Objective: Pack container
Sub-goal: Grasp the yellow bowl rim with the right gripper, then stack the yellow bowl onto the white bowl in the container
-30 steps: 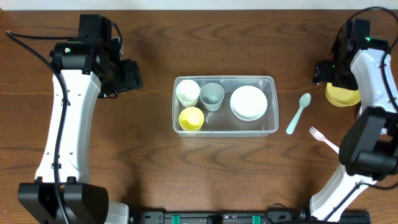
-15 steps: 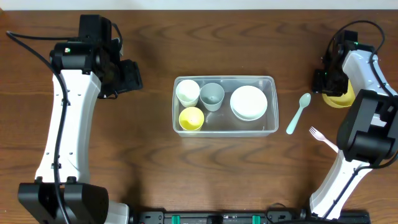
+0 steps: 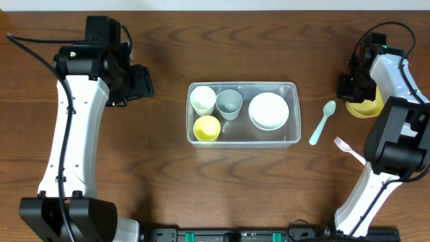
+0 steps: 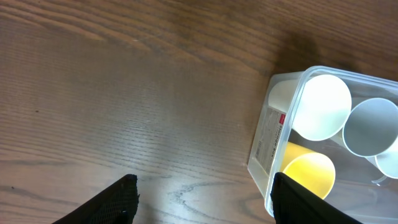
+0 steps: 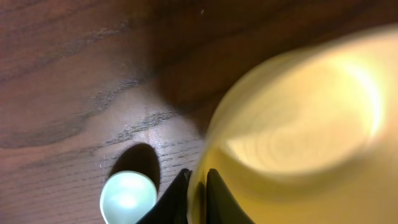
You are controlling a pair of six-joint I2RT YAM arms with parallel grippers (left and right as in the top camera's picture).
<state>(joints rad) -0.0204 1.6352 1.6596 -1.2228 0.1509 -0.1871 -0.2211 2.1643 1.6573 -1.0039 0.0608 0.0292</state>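
Observation:
The clear container (image 3: 293, 113) lies mid-table, holding a white cup (image 3: 202, 99), a pale blue cup (image 3: 229, 103), a yellow cup (image 3: 206, 128) and a white bowl (image 3: 269, 111). At the far right my right gripper (image 3: 354, 93) is shut on the rim of a yellow bowl (image 3: 368, 106); the right wrist view shows the thin rim pinched between both fingers, the yellow bowl (image 5: 298, 137) filling the right half of that frame. My left gripper (image 3: 142, 82) hovers open left of the container, empty; the container's corner (image 4: 264, 155) lies by the right finger in its wrist view.
A mint green spoon (image 3: 322, 122) lies right of the container, its bowl end (image 5: 127, 198) just beside my right fingers. A white fork (image 3: 350, 150) lies nearer the front at the right edge.
My right gripper dropped onto the yellow bowl's left rim and shut on it. The left arm has not moved.

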